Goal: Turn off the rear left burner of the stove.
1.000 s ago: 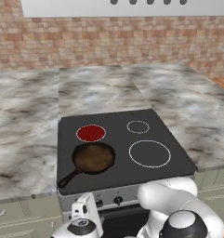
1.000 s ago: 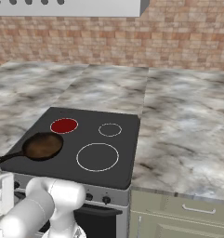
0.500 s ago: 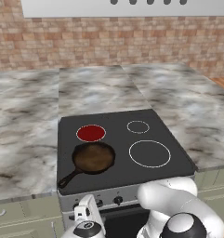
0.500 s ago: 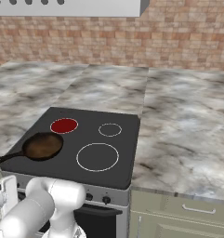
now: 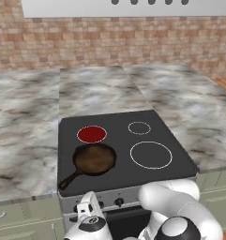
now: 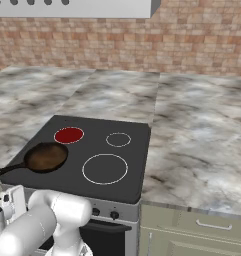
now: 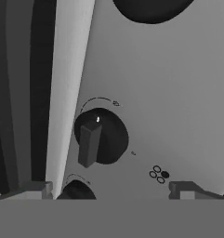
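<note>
My two-finger gripper [image 7: 108,190] is spread wide open, holding nothing, its dark tips flanking a small black round knob [image 7: 100,137] on the silver front panel [image 7: 178,93] of the flat black glass stove [image 5: 121,145]. The medium white-outlined rear left burner [image 5: 92,134] glows red at the cooktop's back left, right behind the brown cast-iron skillet [image 5: 93,159].

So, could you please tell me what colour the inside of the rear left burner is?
Glowing red; the rear left burner shows best in the left base view.
</note>
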Robot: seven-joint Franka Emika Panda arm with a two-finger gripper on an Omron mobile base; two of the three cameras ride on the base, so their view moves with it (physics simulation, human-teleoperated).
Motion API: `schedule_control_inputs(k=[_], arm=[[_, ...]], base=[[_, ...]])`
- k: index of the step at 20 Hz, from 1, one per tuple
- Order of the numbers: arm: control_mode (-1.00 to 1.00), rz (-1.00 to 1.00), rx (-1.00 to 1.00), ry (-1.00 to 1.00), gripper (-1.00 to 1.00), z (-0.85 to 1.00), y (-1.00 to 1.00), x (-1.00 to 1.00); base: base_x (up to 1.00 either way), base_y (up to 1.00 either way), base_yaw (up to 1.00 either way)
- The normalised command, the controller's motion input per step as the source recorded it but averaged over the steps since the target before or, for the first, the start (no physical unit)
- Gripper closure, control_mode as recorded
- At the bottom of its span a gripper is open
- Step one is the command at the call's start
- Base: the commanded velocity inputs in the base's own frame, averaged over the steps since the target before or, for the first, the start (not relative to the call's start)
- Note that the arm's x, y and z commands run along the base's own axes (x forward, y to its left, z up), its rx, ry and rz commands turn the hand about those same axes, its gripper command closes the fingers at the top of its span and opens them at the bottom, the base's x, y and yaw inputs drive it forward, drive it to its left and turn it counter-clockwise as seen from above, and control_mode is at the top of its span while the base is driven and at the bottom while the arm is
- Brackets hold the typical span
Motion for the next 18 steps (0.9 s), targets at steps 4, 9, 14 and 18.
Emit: schedule_control_inputs(k=[4, 9, 14, 18], arm=[[-1.00, 0.03, -0.02, -0.01, -1.00, -0.19, 0.00, 0.19], [-1.00, 0.03, 0.00, -0.04, -1.00, -0.27, 0.00, 0.13], [-1.00, 0.05, 0.00, -0.09, -1.00, -0.29, 0.00, 0.06], [-1.00, 0.07, 0.00, -0.11, -1.00, -0.25, 0.00, 0.13]], base=[[0.00, 0.00, 0.00], [0.00, 0.00, 0.00], [0.00, 0.00, 0.00], [0.00, 0.00, 0.00]])
